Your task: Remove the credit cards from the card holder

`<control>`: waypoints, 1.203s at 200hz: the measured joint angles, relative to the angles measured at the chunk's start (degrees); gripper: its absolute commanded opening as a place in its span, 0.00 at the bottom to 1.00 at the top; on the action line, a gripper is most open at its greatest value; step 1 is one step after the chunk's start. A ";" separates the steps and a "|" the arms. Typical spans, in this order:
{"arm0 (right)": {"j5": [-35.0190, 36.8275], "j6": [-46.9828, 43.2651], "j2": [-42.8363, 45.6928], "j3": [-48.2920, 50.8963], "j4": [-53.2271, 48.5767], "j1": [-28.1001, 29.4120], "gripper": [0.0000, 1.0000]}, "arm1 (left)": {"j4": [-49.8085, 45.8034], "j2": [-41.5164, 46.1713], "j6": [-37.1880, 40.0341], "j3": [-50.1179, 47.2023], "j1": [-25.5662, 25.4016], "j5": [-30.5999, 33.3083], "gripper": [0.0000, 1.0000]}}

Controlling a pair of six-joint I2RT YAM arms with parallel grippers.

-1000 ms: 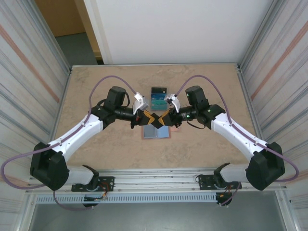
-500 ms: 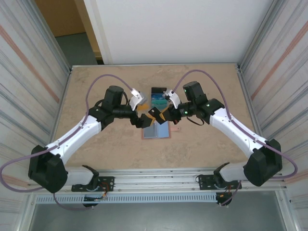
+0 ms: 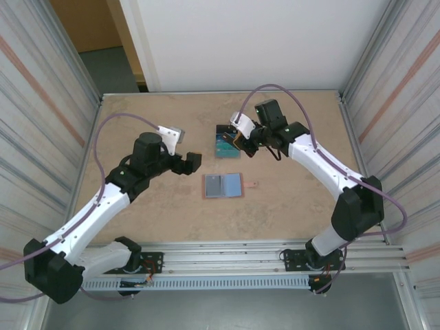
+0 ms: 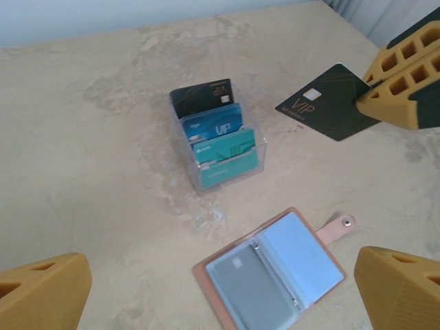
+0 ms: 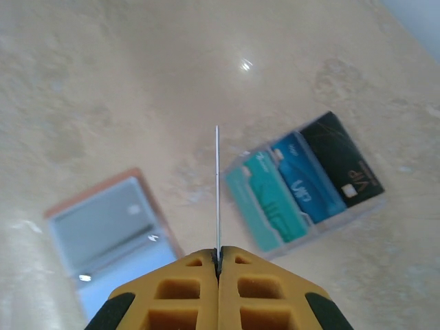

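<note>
The card holder lies open and flat on the table, its strap tab pointing right. A greyish card shows through its left pocket. My right gripper is shut on a black credit card, which shows edge-on in the right wrist view. It holds the card in the air beside a clear box. That box holds black, blue and teal credit cards. My left gripper hangs open to the left of the holder, fingers wide apart and empty.
The clear box stands just beyond the card holder at mid-table. Metal walls close off both sides. Bare tabletop spreads to the left and right of the two objects.
My left gripper has opened, let go and drawn back to the left of the card holder. My right gripper has carried the black card away from the holder toward the clear box.
</note>
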State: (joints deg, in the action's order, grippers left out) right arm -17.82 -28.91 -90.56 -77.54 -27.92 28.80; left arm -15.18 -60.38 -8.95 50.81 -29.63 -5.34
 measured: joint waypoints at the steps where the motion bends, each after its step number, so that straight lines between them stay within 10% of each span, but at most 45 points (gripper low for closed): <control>1: 0.09 -0.20 -0.09 -0.02 0.07 -0.02 0.00 | -0.02 0.09 -0.02 -0.07 0.00 0.15 0.99; 240: 1.64 -19.50 -32.74 -32.87 -7.56 -4.50 0.00 | -0.26 1.68 -4.26 -0.96 0.00 3.52 0.99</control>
State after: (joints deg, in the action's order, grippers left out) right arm -16.19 -48.40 -123.31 -110.41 -35.48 24.29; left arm -15.44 -58.70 -13.21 49.84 -29.63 -1.83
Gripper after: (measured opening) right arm 0.056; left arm 0.987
